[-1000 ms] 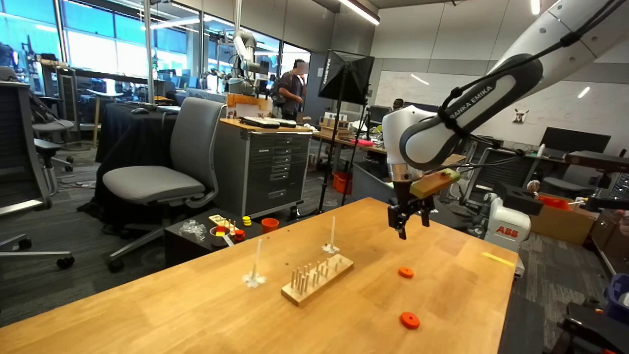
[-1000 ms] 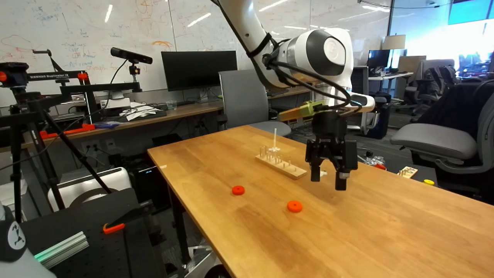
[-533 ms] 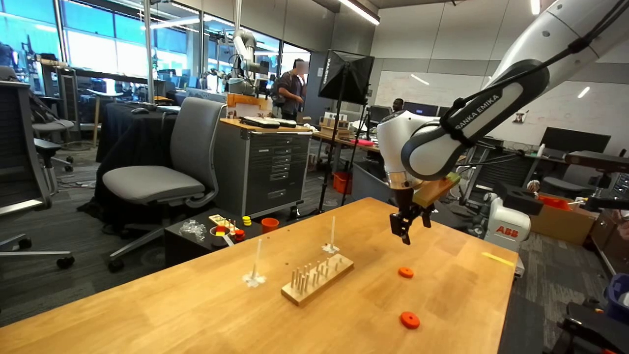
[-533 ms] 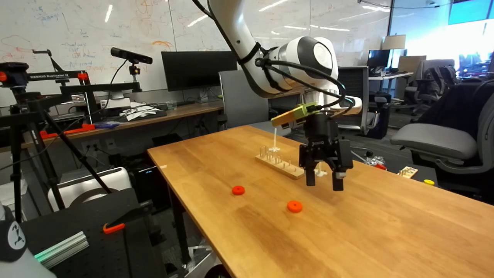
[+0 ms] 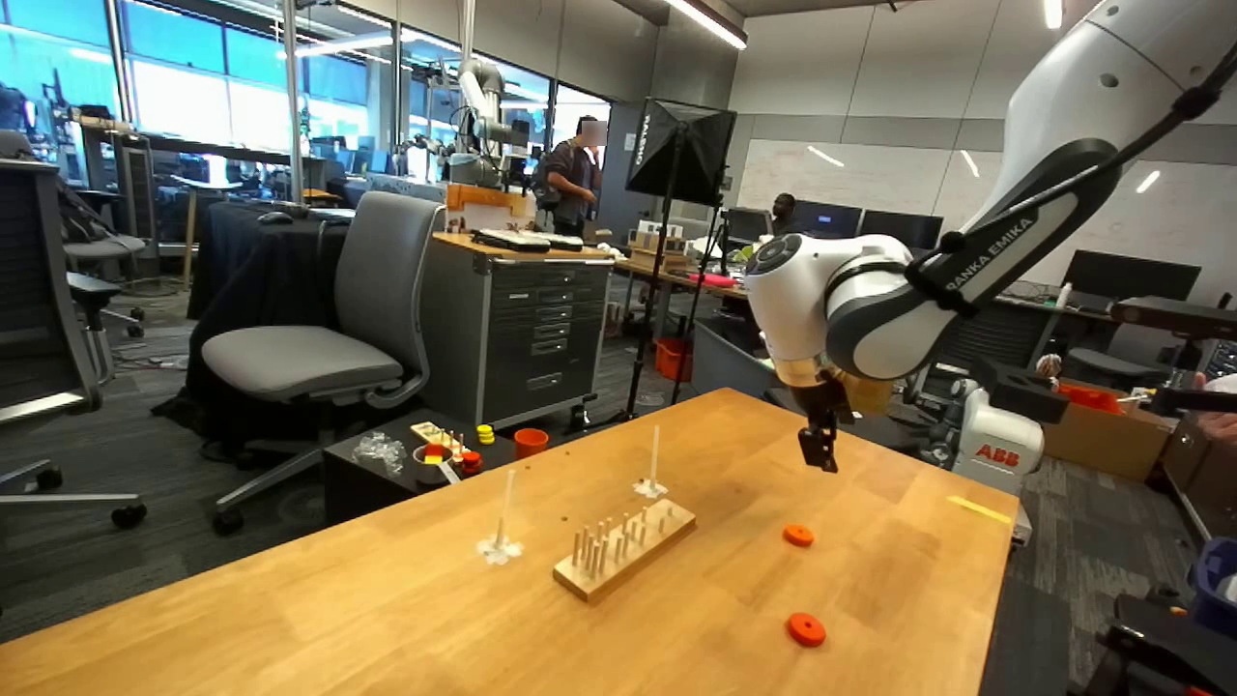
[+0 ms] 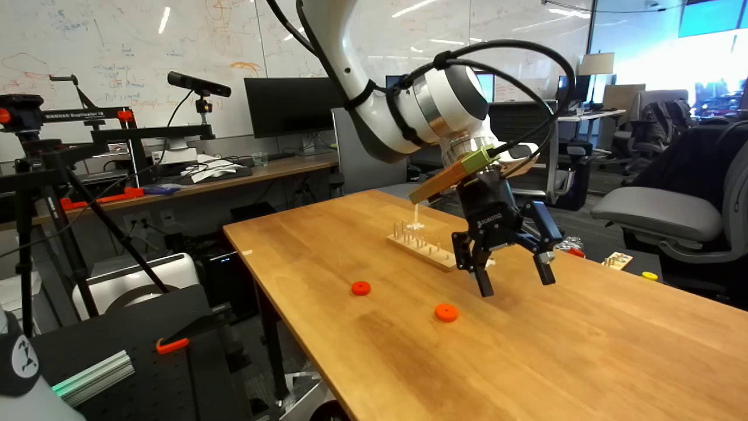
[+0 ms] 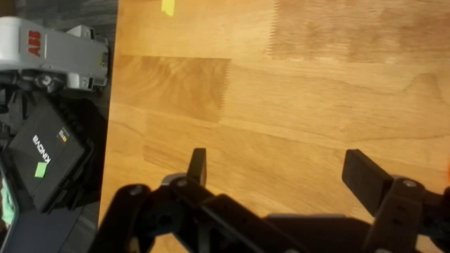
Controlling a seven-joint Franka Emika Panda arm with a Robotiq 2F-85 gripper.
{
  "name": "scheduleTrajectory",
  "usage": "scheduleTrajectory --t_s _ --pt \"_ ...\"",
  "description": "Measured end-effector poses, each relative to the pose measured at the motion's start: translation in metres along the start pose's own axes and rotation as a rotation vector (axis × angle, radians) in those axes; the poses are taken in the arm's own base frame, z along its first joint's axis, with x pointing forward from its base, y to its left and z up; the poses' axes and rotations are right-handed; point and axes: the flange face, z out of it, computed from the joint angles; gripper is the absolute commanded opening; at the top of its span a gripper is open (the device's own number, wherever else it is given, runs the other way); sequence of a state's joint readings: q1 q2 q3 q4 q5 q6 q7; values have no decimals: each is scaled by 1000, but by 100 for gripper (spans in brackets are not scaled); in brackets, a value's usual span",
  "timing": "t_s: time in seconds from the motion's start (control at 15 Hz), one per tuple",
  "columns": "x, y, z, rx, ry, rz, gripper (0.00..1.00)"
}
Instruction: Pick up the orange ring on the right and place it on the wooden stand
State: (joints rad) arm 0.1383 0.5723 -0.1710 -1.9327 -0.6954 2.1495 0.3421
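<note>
Two flat orange rings lie on the table. In an exterior view the orange ring (image 6: 446,313) on the right is closer to my gripper (image 6: 517,285); the second ring (image 6: 360,288) is further left. In an exterior view these show as the farther ring (image 5: 797,536) and the nearer ring (image 5: 806,629). An orange sliver (image 7: 449,172) shows at the wrist view's right edge. The pale wooden stand (image 5: 586,582), with its rows of thin pegs, rests on the table. Tilted above the table, my gripper has widely parted fingers (image 7: 365,177), only tabletop visible between them.
Two thin upright sticks, a near one (image 5: 504,517) and a far one (image 5: 654,462), are fixed to the table beside the stand. Beyond the table edge are an ABB arm (image 7: 74,52) and a black case (image 7: 49,151). Yellow tape (image 5: 978,509) marks one table corner.
My gripper has turned and tilted, and in an exterior view its two fingers now overlap. The wrist has come lower. The rings and stand have stayed put; the jaws remain open.
</note>
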Motion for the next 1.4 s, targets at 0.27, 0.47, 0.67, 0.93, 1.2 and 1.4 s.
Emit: scheduleTrajectory --t_s 0.27,0.47,0.67,0.93,1.2,1.4 --pt "-10 -15 -18 -22 56 -132 100" --pt "-15 -29 -31 29 73 -260 100" --pt "-15 -39 -38 69 82 -418 100" --pt "-5 -41 -49 80 113 -635 100" --pt "1 -42 -51 64 55 -721 100" --pt "1 -42 -48 66 52 -721 100"
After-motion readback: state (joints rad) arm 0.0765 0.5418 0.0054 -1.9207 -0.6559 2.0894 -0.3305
